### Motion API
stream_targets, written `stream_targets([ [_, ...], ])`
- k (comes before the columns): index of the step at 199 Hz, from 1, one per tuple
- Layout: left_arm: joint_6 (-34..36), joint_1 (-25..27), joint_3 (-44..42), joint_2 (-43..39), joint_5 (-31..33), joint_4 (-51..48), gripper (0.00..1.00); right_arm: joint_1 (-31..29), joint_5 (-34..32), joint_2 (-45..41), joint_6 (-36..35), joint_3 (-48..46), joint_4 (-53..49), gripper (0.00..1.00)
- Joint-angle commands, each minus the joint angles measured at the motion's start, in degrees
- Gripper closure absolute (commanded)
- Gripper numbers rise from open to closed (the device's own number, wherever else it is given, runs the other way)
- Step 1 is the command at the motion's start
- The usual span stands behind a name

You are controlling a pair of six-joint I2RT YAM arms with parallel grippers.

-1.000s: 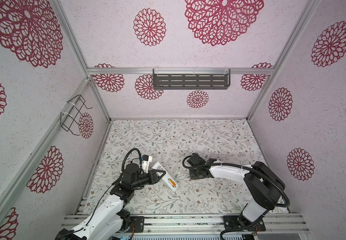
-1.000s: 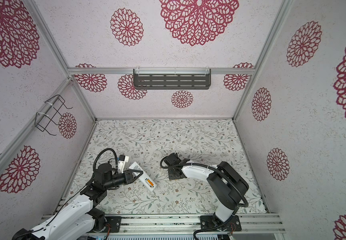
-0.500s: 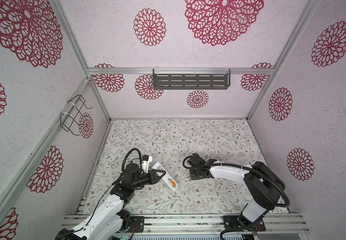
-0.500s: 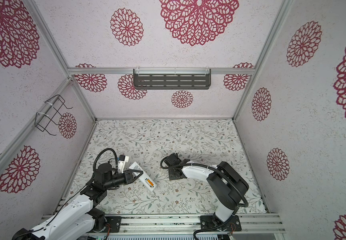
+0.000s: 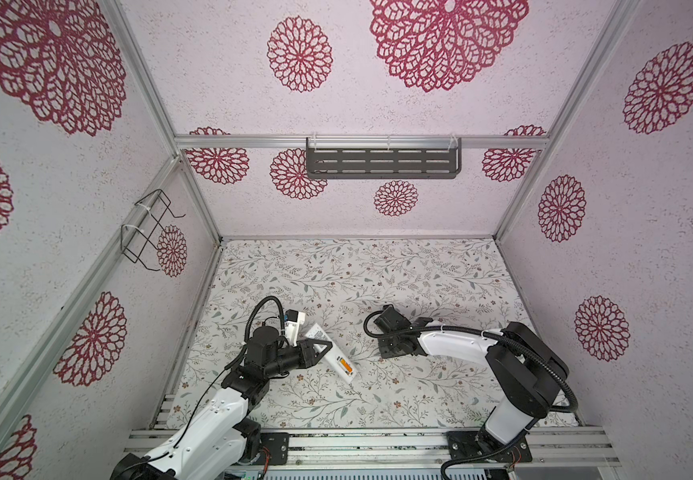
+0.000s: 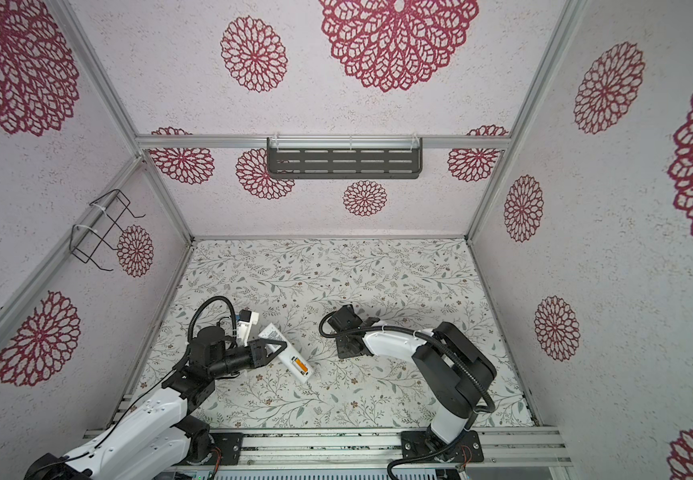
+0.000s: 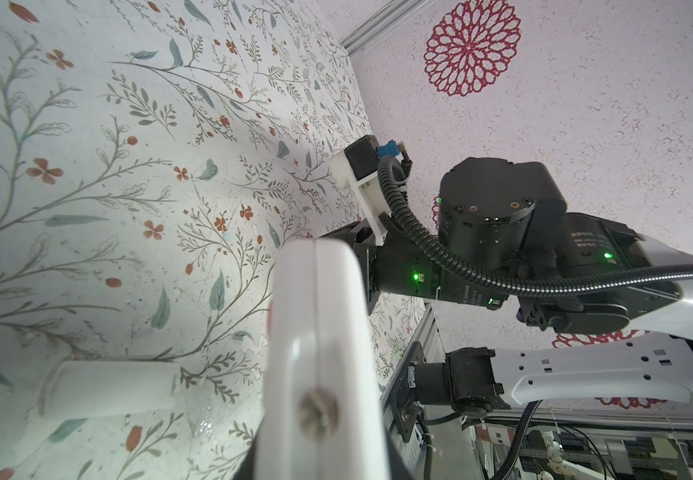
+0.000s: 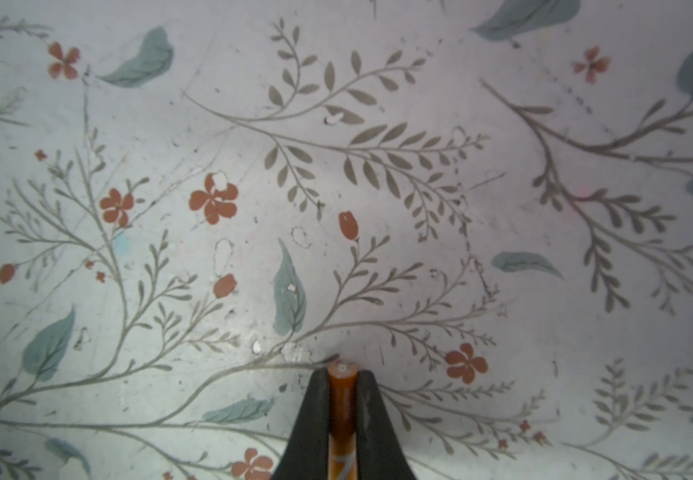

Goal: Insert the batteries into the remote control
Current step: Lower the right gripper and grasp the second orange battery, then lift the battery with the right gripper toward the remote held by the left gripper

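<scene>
White remote control (image 5: 315, 332) back side up, one orange battery (image 5: 345, 368) seated in its open bay.
Slants across the near-left of the floral mat (image 5: 419, 270), clamped mid-body; second battery (image 8: 341, 399) pinched lengthwise, pale tip pointing at the mat.

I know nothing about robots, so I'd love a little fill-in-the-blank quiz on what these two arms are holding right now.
1. The right arm's fingers are shut on a thin cylindrical battery coloured ____.
2. The left arm's fingers grip a slim rectangular remote control whose casing is ____.
3. A second such battery already sits in the open back of the ____.

Missing words: orange; white; remote control.
</scene>
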State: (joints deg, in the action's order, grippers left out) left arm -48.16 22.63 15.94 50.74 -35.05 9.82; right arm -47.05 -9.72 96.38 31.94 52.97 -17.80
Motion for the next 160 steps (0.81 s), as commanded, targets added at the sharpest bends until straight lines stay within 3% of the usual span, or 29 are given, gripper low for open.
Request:
stream_targets([
  [1,0.7,0.35,1.8,1.69,0.57,3.58,1.0,-0.06,0.84,-3.17,-3.5,0.08,2.87,0.89],
  [60,1.39,0.25,2.18,7.31,0.78,10.35,1.0,-0.15,5.7,-13.87,-9.37,-4.84,12.13,0.89],
  [123,-3.98,-0.1,3.86,13.75,-6.12,22.61,1.0,-3.98,16.26,-27.12,-14.64,-13.66,29.71,0.89],
  [160,-8.92,-0.47,5.62,16.81,-10.43,25.43,1.0,-7.7,19.69,-30.21,-17.96,-15.52,37.78,0.89],
])
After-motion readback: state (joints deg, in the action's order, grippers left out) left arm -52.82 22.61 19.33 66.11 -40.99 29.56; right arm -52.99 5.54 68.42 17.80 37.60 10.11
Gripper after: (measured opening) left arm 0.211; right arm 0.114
